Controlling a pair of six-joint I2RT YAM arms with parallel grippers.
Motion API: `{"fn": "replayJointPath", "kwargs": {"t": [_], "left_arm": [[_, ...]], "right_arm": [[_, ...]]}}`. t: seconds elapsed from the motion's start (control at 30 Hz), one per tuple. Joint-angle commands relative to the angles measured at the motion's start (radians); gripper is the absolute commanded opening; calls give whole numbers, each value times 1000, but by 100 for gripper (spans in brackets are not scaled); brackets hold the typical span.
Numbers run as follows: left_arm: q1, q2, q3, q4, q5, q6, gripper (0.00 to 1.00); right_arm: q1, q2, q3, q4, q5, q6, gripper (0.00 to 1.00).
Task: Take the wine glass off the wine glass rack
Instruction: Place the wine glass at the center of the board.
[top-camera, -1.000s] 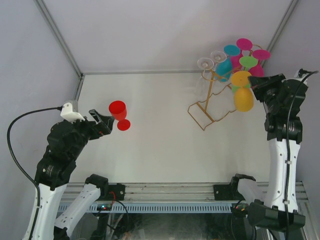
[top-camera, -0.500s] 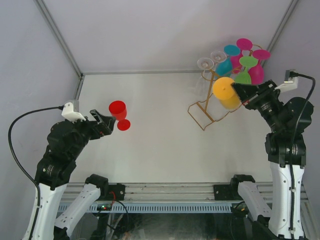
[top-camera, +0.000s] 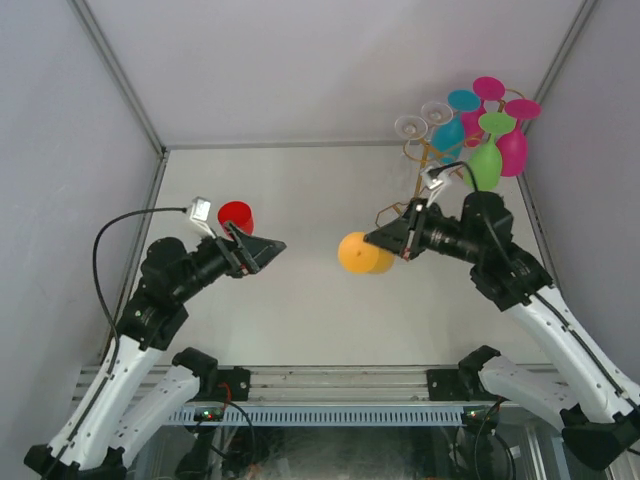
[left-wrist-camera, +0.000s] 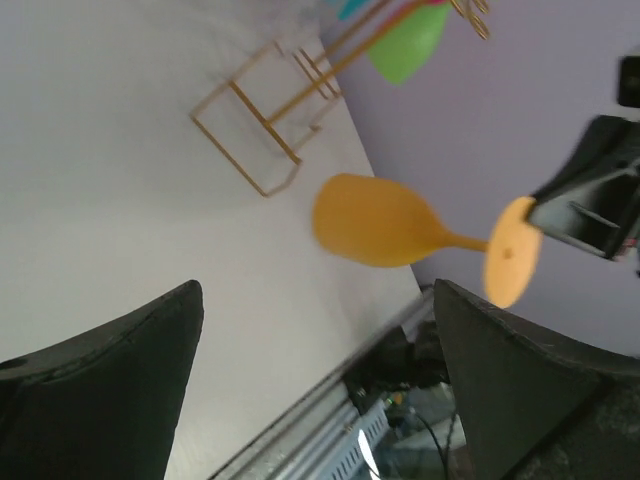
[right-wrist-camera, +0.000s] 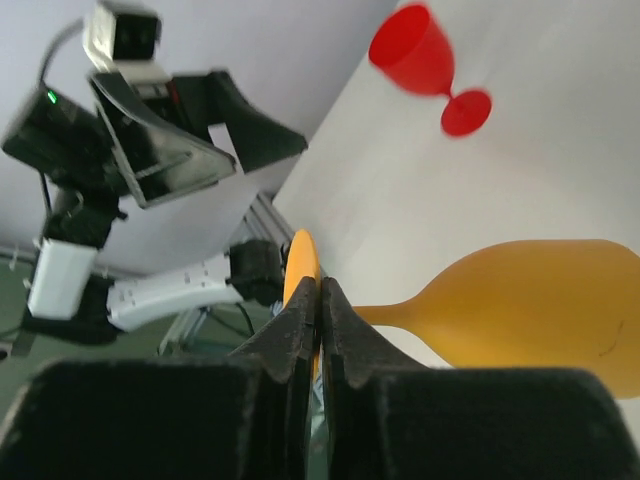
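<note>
Clear of the rack (left-wrist-camera: 265, 122), the orange glass (top-camera: 352, 252) hangs upside down over the surface (top-camera: 300, 315), pinched only by its foot's thin edge in the closed right tool (right-wrist-camera: 320, 292), so it may swivel or drop short of the wide-open, empty left tool (top-camera: 272, 245).

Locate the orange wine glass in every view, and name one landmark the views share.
Top external: the orange wine glass is mid-picture, hanging upside down.
Left wrist: it is right of centre, foot pointing right.
Right wrist: it fills the lower right.
Shared landmark: the right gripper, shut on its foot.
</note>
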Motion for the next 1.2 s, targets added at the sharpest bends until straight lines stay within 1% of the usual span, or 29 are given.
{"fn": "replayJointPath", "kwargs": {"t": [0.0, 0.13, 0.17, 0.23, 0.43, 0.6, 0.8, 1.07, 1.17], "left_arm": [[-82, 42, 25, 205, 147, -62, 100], [-165, 61, 4, 286, 158, -72, 100], [-175, 70, 0, 305, 180, -74, 100], [-180, 94, 0, 312, 220, -71, 98], [-194, 119, -12, 312, 269, -51, 94], [-204, 142, -21, 325, 302, -49, 85], [-232, 158, -32, 365, 320, -63, 66], [-245, 171, -54, 435, 330, -95, 48], [-245, 178, -56, 459, 340, -106, 40]], "right_arm": [[144, 15, -57, 146, 90, -24, 0], [221, 34, -140, 283, 124, 38, 0], [235, 37, -156, 335, 123, 51, 0], [256, 39, -181, 388, 128, 65, 0], [273, 31, -196, 416, 124, 46, 0], [273, 18, -196, 415, 106, 36, 0], [273, 18, -197, 434, 89, 45, 0], [273, 14, -199, 441, 73, 49, 0], [273, 11, -199, 439, 74, 47, 0]]}}
